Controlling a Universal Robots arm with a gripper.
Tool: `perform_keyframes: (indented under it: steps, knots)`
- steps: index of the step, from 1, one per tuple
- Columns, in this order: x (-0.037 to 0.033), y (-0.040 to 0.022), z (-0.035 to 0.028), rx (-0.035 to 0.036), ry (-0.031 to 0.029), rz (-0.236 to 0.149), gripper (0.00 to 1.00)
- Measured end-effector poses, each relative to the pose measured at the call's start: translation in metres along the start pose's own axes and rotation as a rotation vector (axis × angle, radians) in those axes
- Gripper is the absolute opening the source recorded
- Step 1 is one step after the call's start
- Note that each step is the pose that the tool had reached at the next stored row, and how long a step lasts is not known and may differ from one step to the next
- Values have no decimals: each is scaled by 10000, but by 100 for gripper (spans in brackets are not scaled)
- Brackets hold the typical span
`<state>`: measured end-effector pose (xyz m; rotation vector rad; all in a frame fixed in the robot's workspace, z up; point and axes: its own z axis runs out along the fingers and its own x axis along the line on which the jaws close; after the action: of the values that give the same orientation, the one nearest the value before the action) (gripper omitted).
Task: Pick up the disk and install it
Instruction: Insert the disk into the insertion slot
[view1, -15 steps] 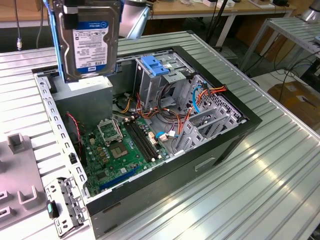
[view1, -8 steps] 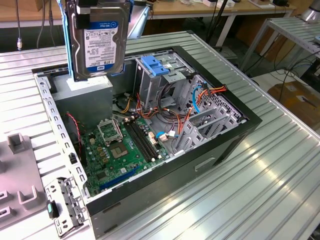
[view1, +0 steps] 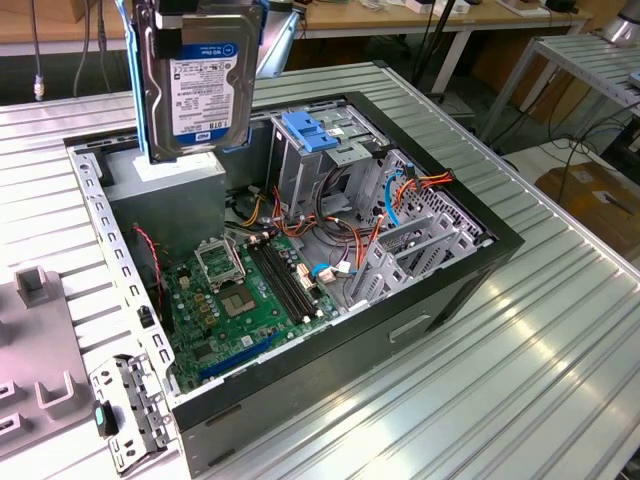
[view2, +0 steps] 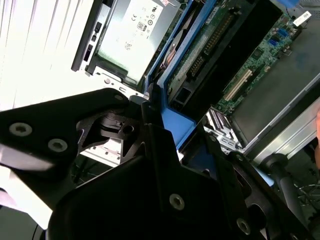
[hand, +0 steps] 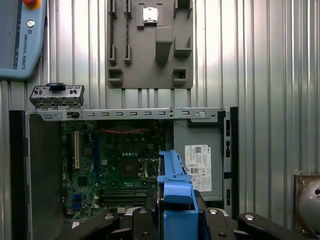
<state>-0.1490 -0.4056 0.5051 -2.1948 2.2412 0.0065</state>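
**A:** What has the gripper (hand: 175, 216) got?

**B:** It is clamped on the disk (view1: 200, 85), with a black finger pressed in from either side. The disk hangs from it on edge, touching nothing else, and its white-and-blue label faces the exterior view.

**A:** And the rails?

**B:** In the first wrist view, one blue rail (hand: 175, 197) sits right between the fingers.

**A:** What lies under the tool?

**B:** The open case (view1: 480, 250). Beneath the disk's lower edge, the grey box with the white sticker (hand: 197, 160) is on one side and the green motherboard (hand: 120, 165) on the other.

**A:** Farther out from the tool?

**B:** Deeper in the case, the metal cage with the blue handle (view1: 315, 130) stands upright, well apart from the disk, with orange and red wires (view1: 345, 235) bunched beside it. The case rests on the ribbed metal table (view1: 560, 350). A small bracket with a blue tab (hand: 56, 95) lies just outside the case wall. Farther from the gripper, a grey moulded tray (hand: 150, 45) lies flat on the table.
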Motion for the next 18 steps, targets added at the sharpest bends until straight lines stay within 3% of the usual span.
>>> perform_keyframes:
  steps: [13,18]
  knots:
    - [165,-3,-1,1,-1,0,37]
    - [265,-6,-1,1,0,0,37]
